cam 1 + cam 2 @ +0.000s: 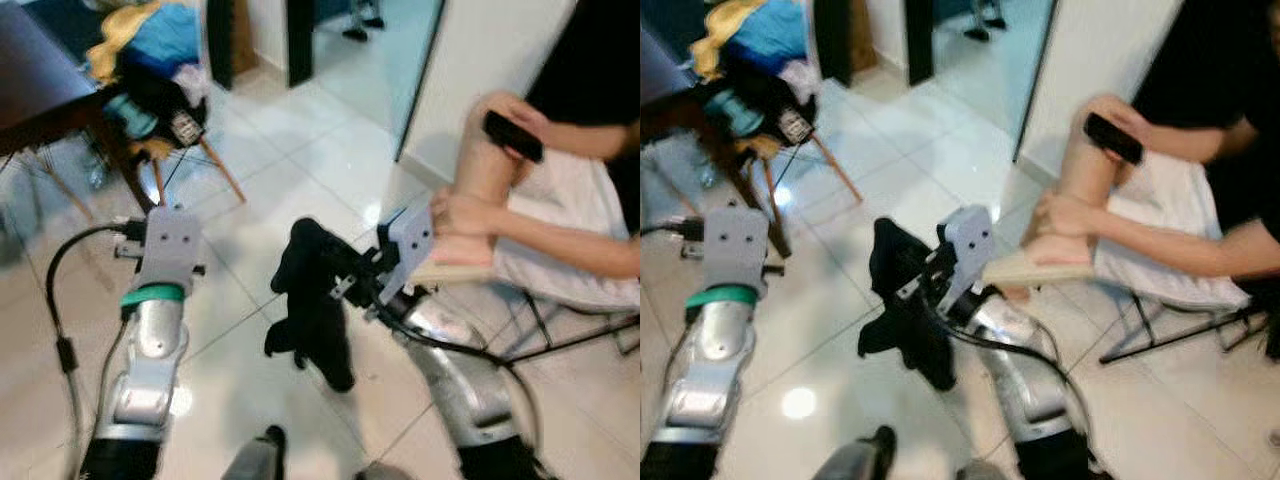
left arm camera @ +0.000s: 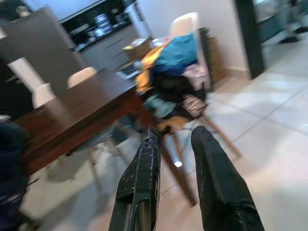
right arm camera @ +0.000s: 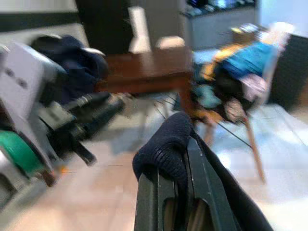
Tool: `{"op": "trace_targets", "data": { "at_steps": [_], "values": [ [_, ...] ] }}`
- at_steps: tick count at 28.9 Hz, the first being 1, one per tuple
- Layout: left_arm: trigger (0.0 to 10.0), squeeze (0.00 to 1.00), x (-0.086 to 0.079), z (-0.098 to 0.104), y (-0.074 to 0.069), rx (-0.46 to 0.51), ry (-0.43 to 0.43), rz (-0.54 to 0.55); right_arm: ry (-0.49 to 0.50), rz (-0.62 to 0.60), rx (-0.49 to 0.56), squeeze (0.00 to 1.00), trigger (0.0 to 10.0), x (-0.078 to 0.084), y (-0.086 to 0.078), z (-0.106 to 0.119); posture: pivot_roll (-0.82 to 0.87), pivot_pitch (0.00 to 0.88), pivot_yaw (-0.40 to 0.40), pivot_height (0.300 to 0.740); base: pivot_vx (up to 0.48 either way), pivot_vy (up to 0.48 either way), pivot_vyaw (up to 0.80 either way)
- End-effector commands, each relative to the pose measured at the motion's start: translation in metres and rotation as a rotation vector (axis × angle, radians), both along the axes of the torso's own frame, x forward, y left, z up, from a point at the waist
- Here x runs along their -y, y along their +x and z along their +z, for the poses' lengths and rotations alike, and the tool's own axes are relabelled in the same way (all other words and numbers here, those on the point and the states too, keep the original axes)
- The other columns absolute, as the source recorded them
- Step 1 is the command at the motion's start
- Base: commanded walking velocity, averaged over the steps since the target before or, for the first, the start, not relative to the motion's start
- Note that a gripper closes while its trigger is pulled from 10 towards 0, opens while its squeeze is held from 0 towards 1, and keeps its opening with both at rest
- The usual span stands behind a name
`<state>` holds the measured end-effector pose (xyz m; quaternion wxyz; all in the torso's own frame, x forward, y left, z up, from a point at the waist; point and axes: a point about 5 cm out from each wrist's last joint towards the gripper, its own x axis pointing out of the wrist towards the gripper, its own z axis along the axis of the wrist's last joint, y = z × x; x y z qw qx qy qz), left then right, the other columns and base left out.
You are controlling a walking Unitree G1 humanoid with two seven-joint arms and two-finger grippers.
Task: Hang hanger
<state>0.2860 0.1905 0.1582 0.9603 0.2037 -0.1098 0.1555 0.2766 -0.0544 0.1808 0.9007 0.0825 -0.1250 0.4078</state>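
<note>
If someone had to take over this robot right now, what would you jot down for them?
Right gripper: shut on a dark garment that hangs from it above the tiled floor.
Left gripper: open, holding nothing, pointed toward the chair piled with clothes by the dark table.
A seated person is close on the right.
Done: garment picked up. Left: hanging it; no hanger or rail can be made out.

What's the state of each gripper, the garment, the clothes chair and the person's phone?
right gripper: shut on dark garment
dark garment: hanging limp from the right gripper, clear of the floor
left gripper: open, holding nothing
chair: upright, piled with clothes
phone: held in the seated person's hand
</note>
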Motion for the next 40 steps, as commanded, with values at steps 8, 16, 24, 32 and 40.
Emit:
{"op": "trace_targets", "data": {
  "at_steps": [8,16,24,32,40],
  "values": [
    [10.0,0.0,0.008,0.001,-0.004,0.008,-0.039,0.003,0.048,-0.016,0.067,0.0,10.0,0.0,0.003,0.02,0.02,0.045,0.035,0.74,0.0,0.0,0.7],
    [10.0,0.0,0.009,0.001,-0.003,-0.004,-0.065,0.009,0.049,-0.034,0.057,0.0,10.0,0.002,0.006,0.017,0.02,0.046,0.029,0.74,0.0,0.0,0.7],
    [10.0,0.0,0.007,0.003,-0.001,-0.015,-0.1,0.016,0.048,-0.06,0.036,0.0,10.0,0.004,0.008,0.011,0.02,0.044,0.036,0.74,0.0,0.0,0.7],
    [10.0,0.0,0.006,0.004,0.001,-0.025,-0.126,0.033,0.038,-0.063,0.029,0.0,10.0,0.005,0.008,0.008,0.02,0.042,0.034,0.74,0.0,0.0,0.7],
    [10.0,0.0,0.005,0.003,0.003,-0.033,-0.148,0.048,0.031,-0.066,0.023,0.0,10.0,0.006,0.009,0.005,0.01,0.036,0.03,0.74,0.0,0.0,0.7]
  ]
}}
